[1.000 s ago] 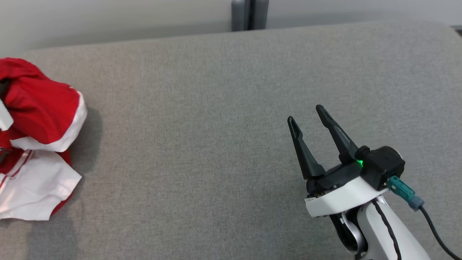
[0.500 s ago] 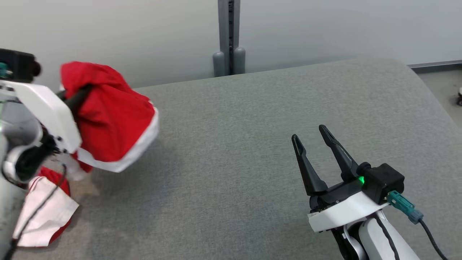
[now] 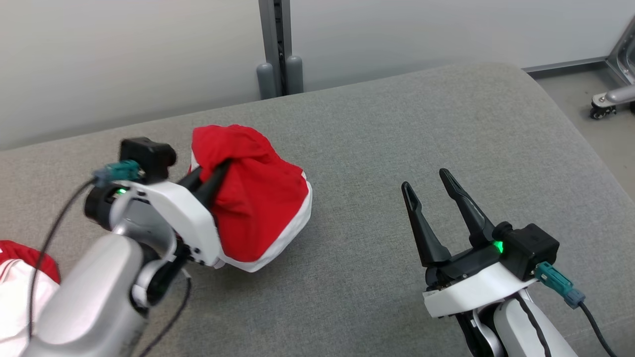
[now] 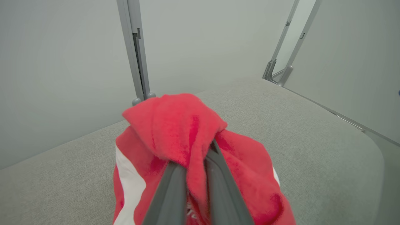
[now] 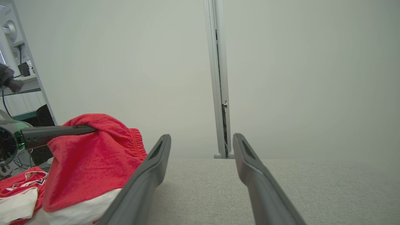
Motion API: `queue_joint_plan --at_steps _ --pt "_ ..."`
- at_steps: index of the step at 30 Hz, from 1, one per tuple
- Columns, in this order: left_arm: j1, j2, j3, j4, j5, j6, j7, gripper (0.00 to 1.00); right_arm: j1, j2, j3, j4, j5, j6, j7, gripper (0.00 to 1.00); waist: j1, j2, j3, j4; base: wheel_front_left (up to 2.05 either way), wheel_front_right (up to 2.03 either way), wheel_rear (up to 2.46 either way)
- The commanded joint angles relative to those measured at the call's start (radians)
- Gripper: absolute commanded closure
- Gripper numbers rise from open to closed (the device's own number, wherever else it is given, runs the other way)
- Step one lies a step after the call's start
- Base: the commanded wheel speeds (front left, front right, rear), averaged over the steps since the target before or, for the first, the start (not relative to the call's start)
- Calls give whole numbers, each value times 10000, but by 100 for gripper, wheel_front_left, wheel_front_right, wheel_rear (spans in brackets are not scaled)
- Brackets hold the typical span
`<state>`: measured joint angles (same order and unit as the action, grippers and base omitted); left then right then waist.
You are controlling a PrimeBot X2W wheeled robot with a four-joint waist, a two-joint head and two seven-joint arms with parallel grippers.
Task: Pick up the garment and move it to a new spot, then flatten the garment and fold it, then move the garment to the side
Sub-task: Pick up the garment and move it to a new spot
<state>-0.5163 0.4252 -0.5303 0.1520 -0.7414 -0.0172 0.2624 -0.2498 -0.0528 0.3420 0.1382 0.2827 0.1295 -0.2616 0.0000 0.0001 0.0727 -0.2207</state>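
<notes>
Bunched red-white garment (image 3: pixel 253 208), claw-pinched

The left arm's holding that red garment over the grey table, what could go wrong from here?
1. The left gripper pinches only a bunched fold of the red garment; the cloth might slip out mid-carry.
2. It hangs crumpled, so it may land on the table in a heap, hard to flatten.
3. The left arm's cable hangs near a second garment and could snag it.

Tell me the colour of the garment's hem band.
White, on the red garment; clearest in the head view.
</notes>
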Motion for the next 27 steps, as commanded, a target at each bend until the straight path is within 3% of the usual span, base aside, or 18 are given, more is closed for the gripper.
queue_joint_plan --at_steps 1,9,10,11,17,21,27 --pt "111 -245 -114 249 199 -11 -422 100 -27 -16 -7 -48 70 23 -52 0 0 -1 131 -94 0 0 0" --pt "71 -1462 -1157 2634 1136 -371 -2106 100 -93 -19 -47 12 3 23 -52 0 0 -1 375 -97 0 0 0" --pt "10 -1579 -1254 2926 1190 -442 -2258 64 -89 -17 -59 28 -7 23 -52 0 0 -1 374 -67 0 0 0" --pt "-96 -1711 -1321 3190 1247 -492 -2426 0 -78 -18 -67 51 -19 23 -52 0 0 -1 371 -31 0 0 0" --pt "-447 -2088 -1457 4199 1338 -740 -3398 0 39 -97 -124 226 -94 23 -52 0 0 -1 138 401 0 0 0" --pt "-300 -1948 -1412 4054 1295 -780 -3745 0 143 -150 -242 274 -98 23 -52 0 0 -1 -56 683 0 0 0" --pt "191 -1606 -1202 3253 1245 -497 -4090 0 324 -227 -327 292 -94 23 -52 0 0 -1 -288 1067 0 0 0"
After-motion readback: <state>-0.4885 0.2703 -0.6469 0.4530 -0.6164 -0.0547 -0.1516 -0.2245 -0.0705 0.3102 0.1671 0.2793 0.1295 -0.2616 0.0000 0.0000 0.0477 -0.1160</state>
